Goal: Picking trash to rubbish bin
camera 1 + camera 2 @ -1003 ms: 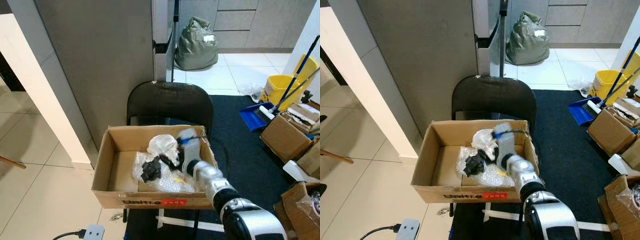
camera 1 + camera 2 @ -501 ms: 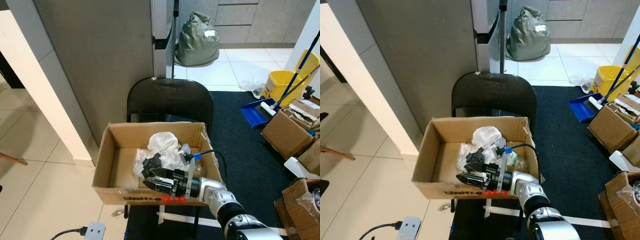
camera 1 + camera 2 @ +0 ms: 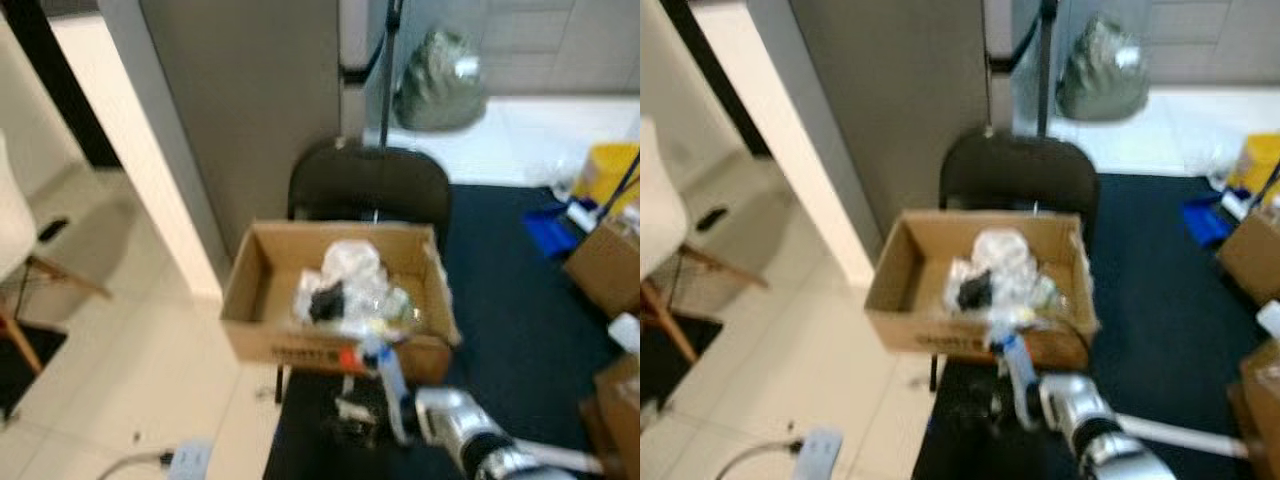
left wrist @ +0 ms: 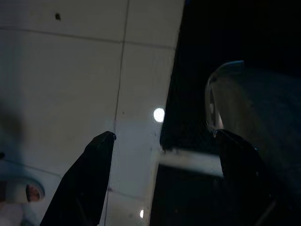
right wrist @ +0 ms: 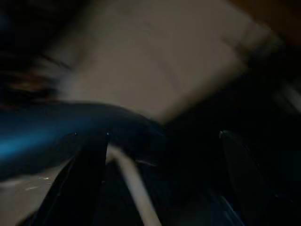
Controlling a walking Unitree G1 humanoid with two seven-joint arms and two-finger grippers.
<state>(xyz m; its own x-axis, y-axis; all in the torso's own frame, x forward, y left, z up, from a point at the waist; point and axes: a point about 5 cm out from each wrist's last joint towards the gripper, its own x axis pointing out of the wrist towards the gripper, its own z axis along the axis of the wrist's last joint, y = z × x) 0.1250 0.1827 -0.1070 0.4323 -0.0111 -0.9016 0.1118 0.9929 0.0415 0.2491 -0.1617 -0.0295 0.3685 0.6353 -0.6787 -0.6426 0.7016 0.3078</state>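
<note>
I found my right gripper [image 3: 350, 425] low, fingers spread wide, holding nothing. The cardboard box [image 3: 335, 345] of trash [image 3: 350, 285] sat just above and beyond it on the black chair [image 3: 370, 185]. Left gripper [image 4: 160, 150] hung open over the floor.

No text is legible. The front wall of the cardboard box [image 3: 300, 345] carries a dark printed line followed by a red patch, both too blurred to read. The head views are motion-blurred throughout, and no label, brand, number or sign resolves on any other surface. The wrist views are dark and show no markings
</note>
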